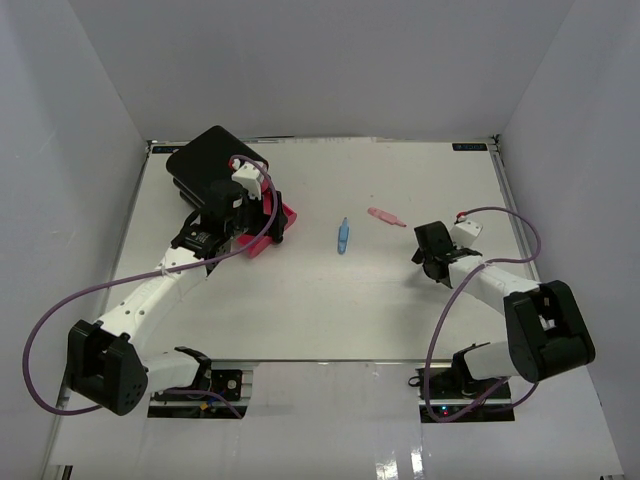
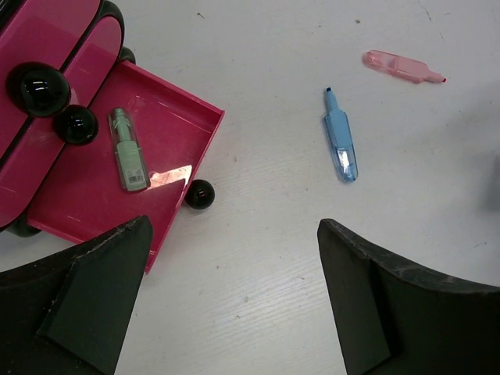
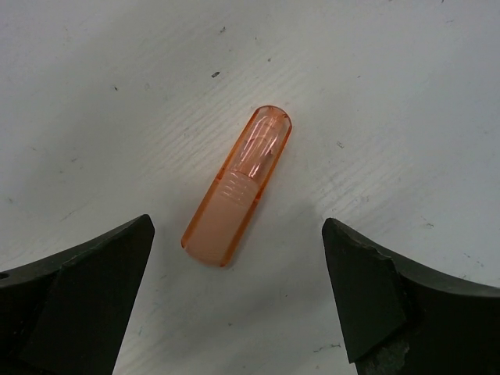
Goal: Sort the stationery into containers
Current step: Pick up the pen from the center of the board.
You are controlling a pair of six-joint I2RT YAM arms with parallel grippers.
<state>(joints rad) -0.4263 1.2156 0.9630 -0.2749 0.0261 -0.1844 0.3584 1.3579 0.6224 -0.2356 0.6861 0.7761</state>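
My left gripper (image 2: 233, 234) hangs spread; at its ten o'clock I see a green highlighter (image 2: 127, 148) lying in the open pink drawer (image 2: 86, 203). My right gripper (image 3: 237, 234), also spread, flanks an orange highlighter (image 3: 238, 187) at twelve o'clock.

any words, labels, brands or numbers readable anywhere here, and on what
No text is readable.
Dark strips at the table's far edge: possibly labels, too small to read.
Green highlighter in the open drawer, blue one, pink one, orange one: no print visible.
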